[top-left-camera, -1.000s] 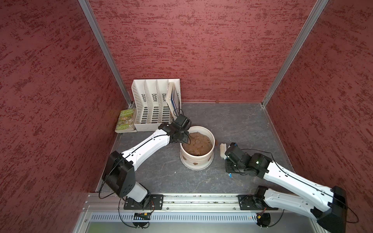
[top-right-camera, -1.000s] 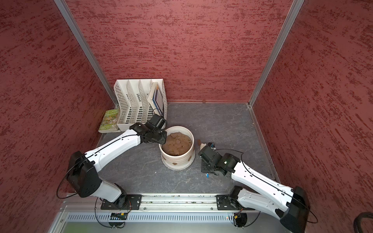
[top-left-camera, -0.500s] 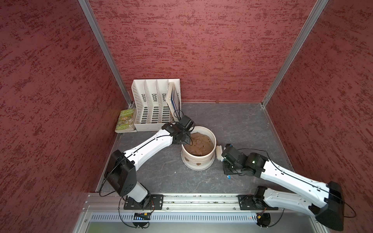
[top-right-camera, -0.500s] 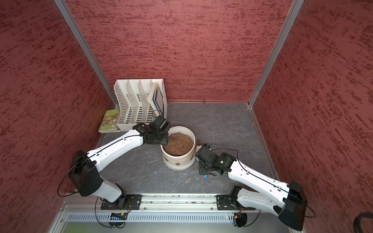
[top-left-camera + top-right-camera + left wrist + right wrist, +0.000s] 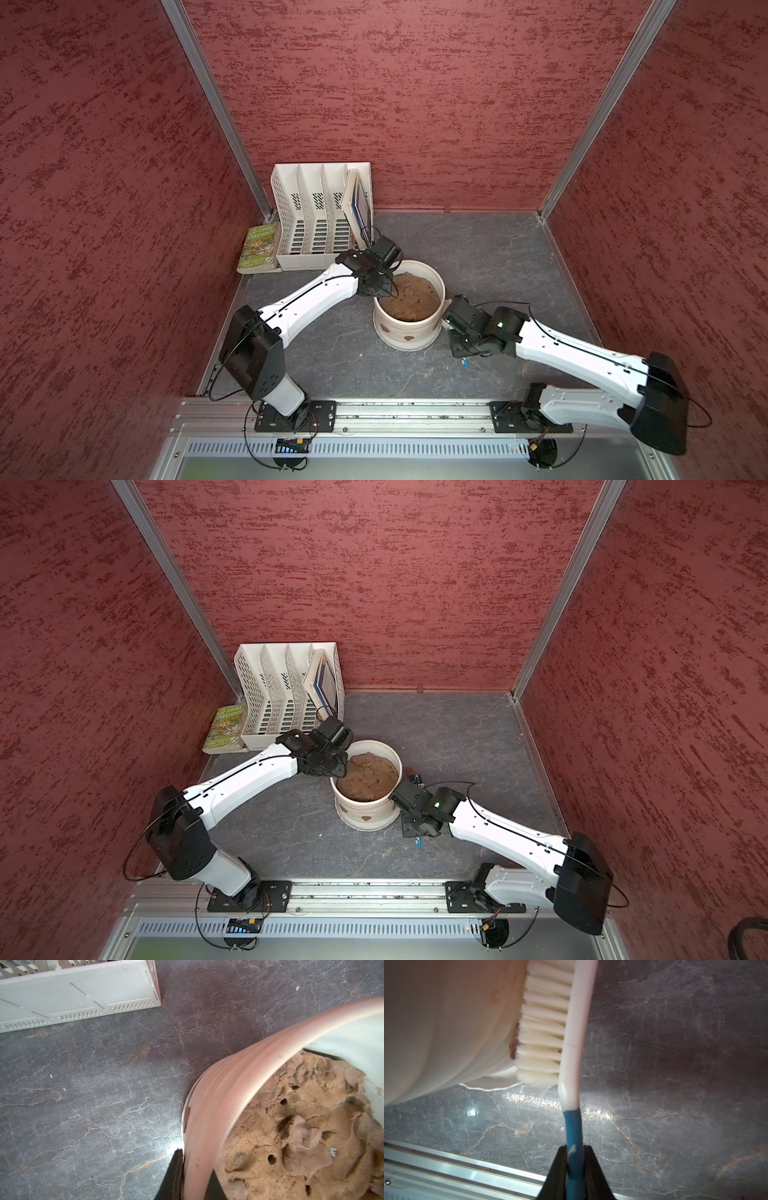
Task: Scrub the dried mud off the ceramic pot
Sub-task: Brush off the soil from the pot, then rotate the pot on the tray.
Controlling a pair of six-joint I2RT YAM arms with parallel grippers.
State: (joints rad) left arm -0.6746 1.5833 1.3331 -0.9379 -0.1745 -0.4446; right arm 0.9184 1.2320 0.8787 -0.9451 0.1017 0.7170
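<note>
pot (image 5: 419, 330) rim pinched tight in my left tool (image 5: 193, 1176), right tool (image 5: 575, 1167) clamped on brush (image 5: 571, 1022) handle, bristles pressed on mud (image 5: 513, 1047)

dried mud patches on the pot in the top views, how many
3, all low on the ceramic pot's near wall: small patch toward the left arm, bigger patch mid-wall, another toward the brush. Others may hide round the sides.

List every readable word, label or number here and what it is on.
"TREEHOUSE": on the green book lying beside the file organiser.
"STORE": the line above it, start unclear.
Lower lines on that cover: too blurred.
On the upright book in the organiser: nothing legible.
</note>
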